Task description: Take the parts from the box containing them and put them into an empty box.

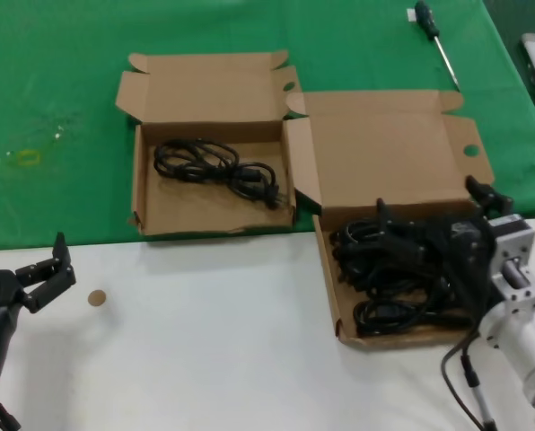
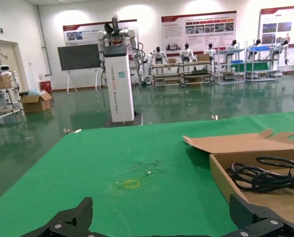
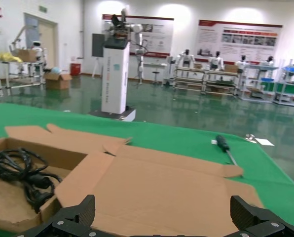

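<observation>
The wider box [image 1: 332, 296] with holed flaps stands at the right and holds several black cord bundles [image 1: 393, 269]. My right gripper [image 1: 429, 205] hovers open and empty over those cords, its wrist view [image 3: 162, 210] facing the box's broad lid [image 3: 162, 182]. The narrower box [image 1: 146, 202] with rounded lid tabs stands to its left and holds one cord bundle [image 1: 215, 166], which also shows in the left wrist view [image 2: 265, 175] and the right wrist view [image 3: 23, 173]. My left gripper [image 1: 45, 265] is open and empty at the near left, low over the table [image 2: 162, 212].
A black-handled screwdriver [image 1: 434, 31] lies on the green cloth [image 1: 61, 90] at the far right, also in the right wrist view [image 3: 222, 143]. A small brown disc [image 1: 96, 297] lies on the white tabletop near my left gripper. A yellow mark [image 1: 27, 157] is on the cloth.
</observation>
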`<state>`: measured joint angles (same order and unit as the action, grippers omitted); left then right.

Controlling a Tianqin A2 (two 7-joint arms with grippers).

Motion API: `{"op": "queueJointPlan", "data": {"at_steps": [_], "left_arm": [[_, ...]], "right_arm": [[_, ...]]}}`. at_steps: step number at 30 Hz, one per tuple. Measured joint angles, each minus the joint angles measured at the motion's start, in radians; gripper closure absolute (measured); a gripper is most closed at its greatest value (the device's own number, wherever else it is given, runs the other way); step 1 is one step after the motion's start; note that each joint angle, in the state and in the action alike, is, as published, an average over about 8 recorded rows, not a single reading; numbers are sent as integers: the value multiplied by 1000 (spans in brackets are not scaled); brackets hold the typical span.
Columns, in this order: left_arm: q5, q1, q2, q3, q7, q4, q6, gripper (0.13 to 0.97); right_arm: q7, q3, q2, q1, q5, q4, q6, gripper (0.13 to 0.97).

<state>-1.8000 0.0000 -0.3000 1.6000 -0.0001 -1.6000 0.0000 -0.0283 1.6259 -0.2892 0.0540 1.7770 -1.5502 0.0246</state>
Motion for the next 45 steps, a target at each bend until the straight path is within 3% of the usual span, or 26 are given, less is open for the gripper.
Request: {"op": "queueJointPlan", "data": {"at_steps": [45], "left_arm": [[0,0,0,0,0,0,0,132]], "right_arm": [[12,-11,-4,-22,10,-21,-10,129]]}}
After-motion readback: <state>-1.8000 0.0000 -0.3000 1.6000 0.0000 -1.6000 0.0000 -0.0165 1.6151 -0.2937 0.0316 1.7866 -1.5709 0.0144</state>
